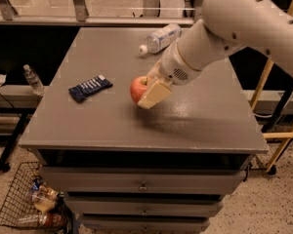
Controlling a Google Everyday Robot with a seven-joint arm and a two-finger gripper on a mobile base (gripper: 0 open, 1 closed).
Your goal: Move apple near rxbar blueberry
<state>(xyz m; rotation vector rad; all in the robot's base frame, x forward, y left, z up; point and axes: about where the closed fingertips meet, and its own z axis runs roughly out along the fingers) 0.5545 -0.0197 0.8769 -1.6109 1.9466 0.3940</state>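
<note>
The red-orange apple (137, 88) is held in my gripper (147, 89), a little above the grey table top (205, 121) near its middle. The gripper's pale finger (154, 94) covers the apple's right side; the white arm comes in from the upper right. The rxbar blueberry (90, 87), a flat dark blue wrapper with white lettering, lies on the table to the left of the apple, about a hand's width away.
A clear plastic water bottle (160, 37) lies on its side at the table's back. Drawers (142, 185) sit under the top. A wire basket (31, 204) with items stands on the floor at lower left. Another small bottle (32, 79) stands left of the table.
</note>
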